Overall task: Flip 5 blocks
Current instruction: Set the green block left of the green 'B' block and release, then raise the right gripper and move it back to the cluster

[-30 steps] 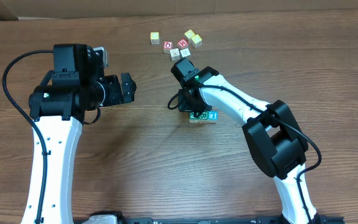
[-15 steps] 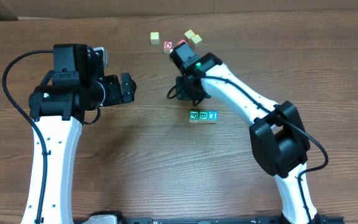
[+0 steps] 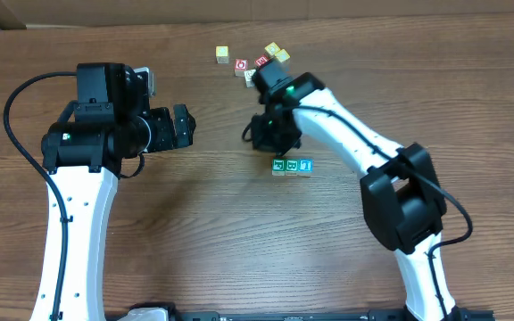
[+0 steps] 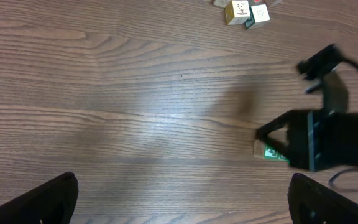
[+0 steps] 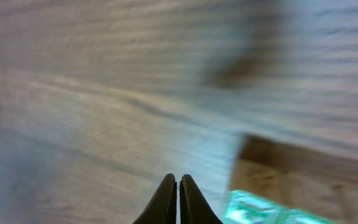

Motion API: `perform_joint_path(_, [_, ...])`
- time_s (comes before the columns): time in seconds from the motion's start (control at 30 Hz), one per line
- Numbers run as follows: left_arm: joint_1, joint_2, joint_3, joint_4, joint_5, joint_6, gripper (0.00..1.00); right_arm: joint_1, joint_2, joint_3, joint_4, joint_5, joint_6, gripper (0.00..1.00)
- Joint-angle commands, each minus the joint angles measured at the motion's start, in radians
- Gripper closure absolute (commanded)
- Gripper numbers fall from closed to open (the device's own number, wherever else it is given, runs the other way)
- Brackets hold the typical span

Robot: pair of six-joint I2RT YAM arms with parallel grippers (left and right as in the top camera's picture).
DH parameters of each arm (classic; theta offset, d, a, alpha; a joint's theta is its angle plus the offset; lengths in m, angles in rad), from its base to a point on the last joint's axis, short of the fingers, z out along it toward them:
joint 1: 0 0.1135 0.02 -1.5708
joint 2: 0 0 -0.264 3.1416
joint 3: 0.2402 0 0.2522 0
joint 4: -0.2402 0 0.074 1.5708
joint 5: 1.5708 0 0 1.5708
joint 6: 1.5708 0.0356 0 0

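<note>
I see my right fingers [image 5: 173,200] pressed shut on nothing, just beside the row of blocks [image 3: 292,166] on the tabletop [image 3: 194,223]; left fingers [image 4: 42,202] spread wide.

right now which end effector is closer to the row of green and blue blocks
Right. The right end effector hangs shut just beside the row of blocks, at its green end. The left end effector stands open well off to its left.
</note>
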Motion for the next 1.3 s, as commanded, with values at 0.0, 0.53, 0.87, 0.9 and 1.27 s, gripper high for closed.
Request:
perform_joint_path(0.0, [-0.001,0.002,0.019,0.001,0.001,0.008,0.00,0.044,-0.010,-0.012,-0.001,0.108,0.057,0.94])
perform_joint_path(0.53, [-0.001,0.002,0.019,0.001,0.001,0.008,0.00,0.103,-0.010,-0.097,0.009,0.303,0.146,0.94])
perform_joint_path(0.87, [-0.001,0.002,0.019,0.001,0.001,0.008,0.00,0.103,-0.010,-0.097,-0.014,0.303,0.146,0.94])
perform_joint_path(0.9, [-0.001,0.002,0.019,0.001,0.001,0.008,0.00,0.103,-0.010,-0.097,-0.018,0.303,0.146,0.94])
perform_joint_path(1.27, [-0.001,0.002,0.019,0.001,0.001,0.008,0.00,0.101,-0.011,-0.028,-0.036,0.178,0.129,0.94])
